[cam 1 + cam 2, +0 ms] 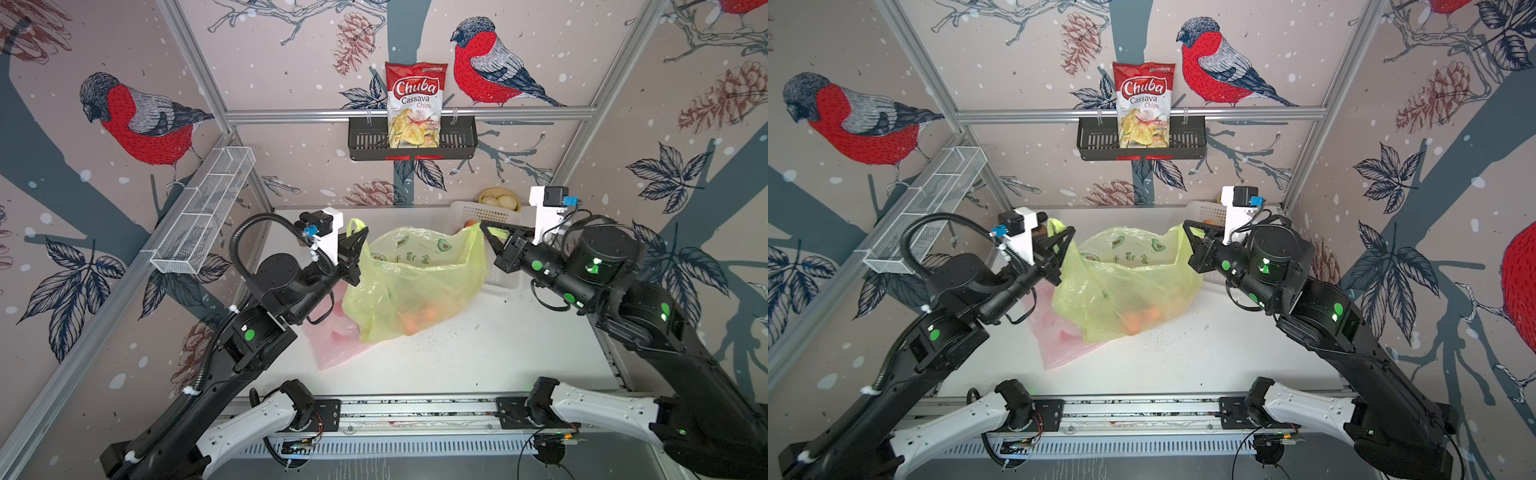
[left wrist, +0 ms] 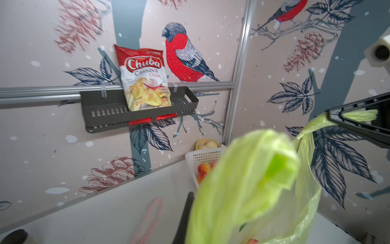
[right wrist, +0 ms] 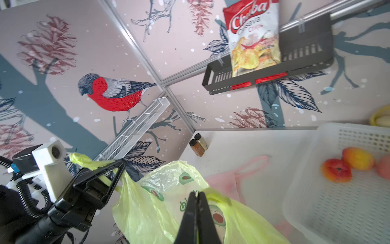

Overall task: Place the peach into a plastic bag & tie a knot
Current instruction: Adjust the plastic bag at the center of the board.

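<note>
Front tabletop (image 1: 478,357) bare: free passage. Centre blocked by yellow bag (image 1: 415,282), stretched between left pincer (image 1: 362,233) and right pincer (image 1: 483,227), both clamped on its handles. Pink bag (image 1: 332,351) flat at its left foot. White basket (image 1: 469,208) fills back-right corner.

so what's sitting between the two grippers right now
The yellow-green plastic bag, spread between them: the left gripper is shut on one handle, the right gripper on the other. It shows in both top views.

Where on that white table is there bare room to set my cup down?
Widest bare table lies between the yellow bag and the front rail, toward the right. A narrow strip runs behind the bag, along the back wall. Crowded: pink bag at left, white basket in the back right corner.
</note>
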Robot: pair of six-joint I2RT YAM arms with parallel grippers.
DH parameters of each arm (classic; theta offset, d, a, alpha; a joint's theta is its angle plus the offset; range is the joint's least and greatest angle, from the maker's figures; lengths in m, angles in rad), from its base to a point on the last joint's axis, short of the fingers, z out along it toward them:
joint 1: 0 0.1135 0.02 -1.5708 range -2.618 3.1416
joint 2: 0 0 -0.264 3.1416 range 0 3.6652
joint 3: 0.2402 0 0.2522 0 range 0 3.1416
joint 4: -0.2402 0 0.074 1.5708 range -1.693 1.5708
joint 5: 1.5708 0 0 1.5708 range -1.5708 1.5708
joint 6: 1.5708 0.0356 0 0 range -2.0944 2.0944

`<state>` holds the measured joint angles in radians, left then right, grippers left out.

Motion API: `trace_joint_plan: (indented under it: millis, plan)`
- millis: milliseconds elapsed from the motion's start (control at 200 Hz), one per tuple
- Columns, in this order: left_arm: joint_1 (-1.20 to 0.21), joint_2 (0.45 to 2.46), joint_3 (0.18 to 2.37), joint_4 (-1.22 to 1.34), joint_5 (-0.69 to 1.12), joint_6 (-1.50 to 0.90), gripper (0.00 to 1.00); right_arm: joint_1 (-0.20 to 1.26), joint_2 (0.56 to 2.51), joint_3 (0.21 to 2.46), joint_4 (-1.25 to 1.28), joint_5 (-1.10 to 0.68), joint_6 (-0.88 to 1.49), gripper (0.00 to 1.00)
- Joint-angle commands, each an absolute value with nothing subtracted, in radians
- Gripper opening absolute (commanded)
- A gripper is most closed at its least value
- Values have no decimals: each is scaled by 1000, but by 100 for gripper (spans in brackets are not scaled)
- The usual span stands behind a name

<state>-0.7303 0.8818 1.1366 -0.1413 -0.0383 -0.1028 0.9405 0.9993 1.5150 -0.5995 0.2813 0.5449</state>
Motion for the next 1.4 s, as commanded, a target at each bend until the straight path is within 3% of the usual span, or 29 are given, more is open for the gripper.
trace_joint_plan:
  millis: [0, 115, 255, 280, 355, 420, 475, 685, 886, 1396]
  plan:
    - [-730, 933, 1088, -70, 55, -142, 0, 921, 996, 1449, -687, 392, 612, 0]
    - [-693, 987, 1013, 28, 116, -186, 0, 828, 1000, 1346, -668, 372, 603, 0]
    - [-592, 1063, 926, 164, 294, -259, 0, 600, 1022, 1218, -576, 194, 560, 1]
    - [-582, 1074, 917, 182, 317, -263, 0, 577, 1024, 1210, -559, 177, 549, 9]
    - [-574, 1110, 911, 219, 371, -260, 0, 554, 1019, 1205, -510, 167, 516, 51]
    - [-571, 1135, 917, 242, 432, -254, 0, 554, 1018, 1241, -481, 135, 469, 66]
    - [-572, 1154, 930, 248, 470, -246, 0, 557, 1019, 1285, -467, 100, 435, 71]
    - [-572, 1211, 992, 173, 553, -199, 0, 675, 1107, 1491, -471, -55, 327, 68]
    - [-572, 1238, 1027, 152, 574, -183, 0, 877, 1346, 1692, -548, -37, 298, 67]
    - [-572, 1220, 1028, 130, 595, -169, 0, 904, 1475, 1735, -540, -69, 321, 43]
